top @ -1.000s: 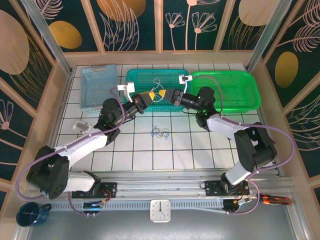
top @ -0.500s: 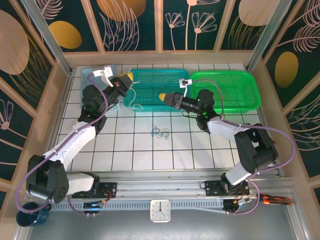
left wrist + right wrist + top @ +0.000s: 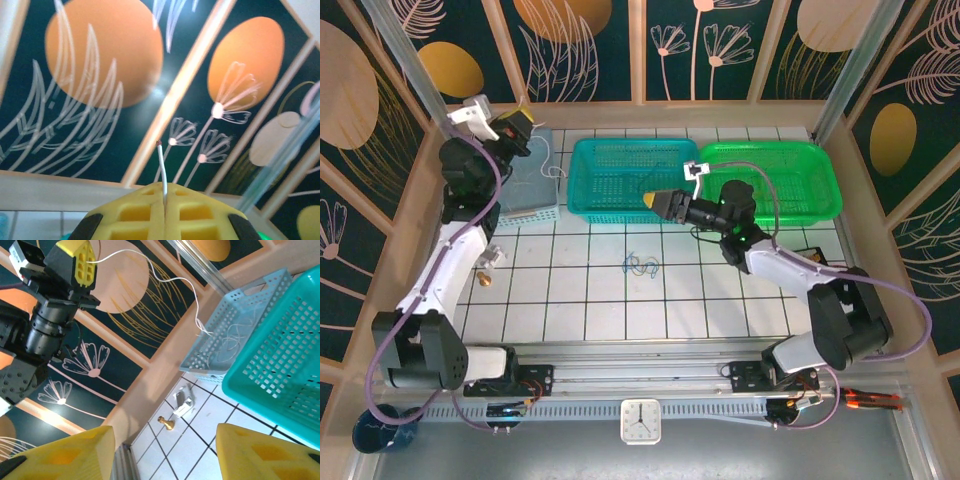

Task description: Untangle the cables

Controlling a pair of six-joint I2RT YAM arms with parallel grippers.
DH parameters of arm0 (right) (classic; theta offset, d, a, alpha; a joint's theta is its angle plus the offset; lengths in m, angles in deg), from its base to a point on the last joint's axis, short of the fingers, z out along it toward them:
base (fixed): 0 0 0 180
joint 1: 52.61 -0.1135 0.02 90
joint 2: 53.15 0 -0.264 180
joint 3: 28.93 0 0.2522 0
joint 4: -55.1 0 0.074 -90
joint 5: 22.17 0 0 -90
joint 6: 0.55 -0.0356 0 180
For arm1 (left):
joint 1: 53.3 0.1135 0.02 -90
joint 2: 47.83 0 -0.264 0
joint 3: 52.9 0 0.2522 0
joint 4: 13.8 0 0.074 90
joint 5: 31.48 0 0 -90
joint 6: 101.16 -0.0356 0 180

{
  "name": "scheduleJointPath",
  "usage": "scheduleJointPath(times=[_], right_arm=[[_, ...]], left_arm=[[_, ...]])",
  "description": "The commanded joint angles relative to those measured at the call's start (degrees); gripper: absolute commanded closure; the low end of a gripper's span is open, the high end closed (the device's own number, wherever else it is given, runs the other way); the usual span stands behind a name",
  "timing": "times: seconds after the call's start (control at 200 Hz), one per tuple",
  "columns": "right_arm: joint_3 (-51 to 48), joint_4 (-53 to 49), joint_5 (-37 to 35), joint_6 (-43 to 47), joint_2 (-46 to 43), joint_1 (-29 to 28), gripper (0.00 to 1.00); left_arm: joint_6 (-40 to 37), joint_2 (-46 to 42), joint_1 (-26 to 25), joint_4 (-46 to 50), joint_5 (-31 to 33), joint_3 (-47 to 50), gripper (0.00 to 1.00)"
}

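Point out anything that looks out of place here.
The thin white cable is pinched in the left gripper, held high in the air, with its free end trailing down. A small blue cable knot lies loose on the tiled table, outside every basket.

The top camera looked down from above the near edge over the whole tabletop (image 3: 570, 300). The left wrist camera sat close behind the left hand (image 3: 165, 202) (image 3: 517, 125) (image 3: 80, 262), tilted up at wall panels (image 3: 100, 55). The right wrist camera faced left, sharing that hand and the pale blue basket (image 3: 235, 330) (image 3: 530, 207) with the top view.
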Motion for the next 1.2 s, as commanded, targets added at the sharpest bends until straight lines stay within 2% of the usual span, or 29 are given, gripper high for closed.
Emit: scheduleJointPath(times=[0.0,0.305,0.596,0.651,0.716,0.741,0.821,0.911,1.196], right_arm=[[-0.9,-5.9,-2.8,5.5,-3.2,-0.3,0.44],[-1.6,-15.0,-7.2,11.1,-6.6,-0.4,0.44],[-3.2,-20.2,-11.6,14.9,-6.9,-2.3,0.44],[-3.3,-20.9,-12.3,15.5,-7.0,-2.7,0.44],[-3.5,-21.9,-13.0,16.3,-7.2,-3.0,0.44],[-3.5,-22.2,-13.1,16.4,-7.2,-3.1,0.44],[-3.5,-23.1,-13.8,17.1,-7.5,-3.2,0.44],[-3.5,-23.9,-14.3,17.7,-7.6,-3.2,0.44],[-3.7,-25.4,-16.0,18.6,-6.7,-3.2,0.44]], left_arm=[[-2.4,2.7,2.3,1.9,1.6,-3.2,1.00],[-5.8,8.5,5.1,4.1,4.7,-5.5,1.00],[-4.8,13.6,5.5,0.1,4.1,2.2,1.00],[-4.9,14.3,5.6,-0.2,4.7,3.3,0.88],[-5.0,14.8,5.6,-0.3,5.4,4.1,0.53],[-5.1,14.8,5.6,-0.2,5.6,4.1,0.43],[-5.3,14.6,5.6,0.1,6.0,4.1,0.21],[-5.4,13.8,5.6,0.8,6.2,3.7,0.02],[-3.6,10.2,5.6,1.8,2.1,4.1,0.01]])
